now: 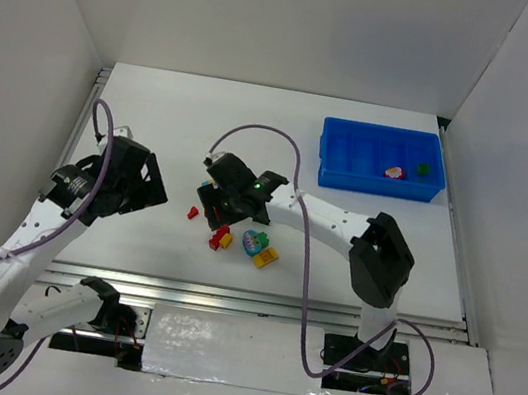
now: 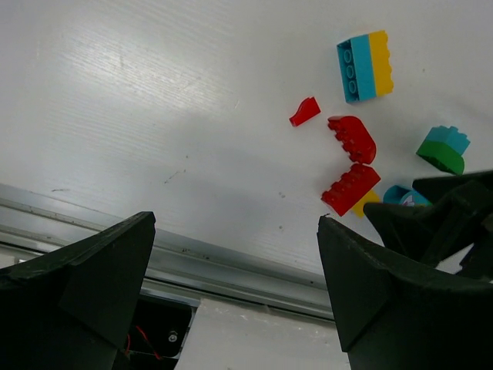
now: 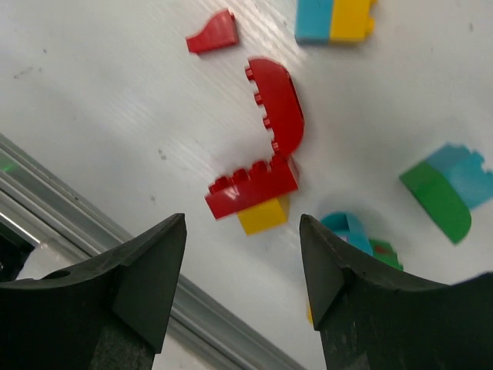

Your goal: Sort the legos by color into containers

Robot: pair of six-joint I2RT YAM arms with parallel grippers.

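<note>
Above red legos (image 3: 254, 185), R jaws part-open, nothing held; L jaws wide, empty

The left arm (image 1: 30, 229) is bending up and forward from its base, and the left claw (image 2: 235, 231) is hanging with both fingers spread wide, gripping nothing. The right arm (image 1: 340, 226) is stretching leftward, elbow raised, wrist tipping down. The right claw (image 3: 243, 227) is holding its fingers partly apart, nothing clamped between them.
</note>
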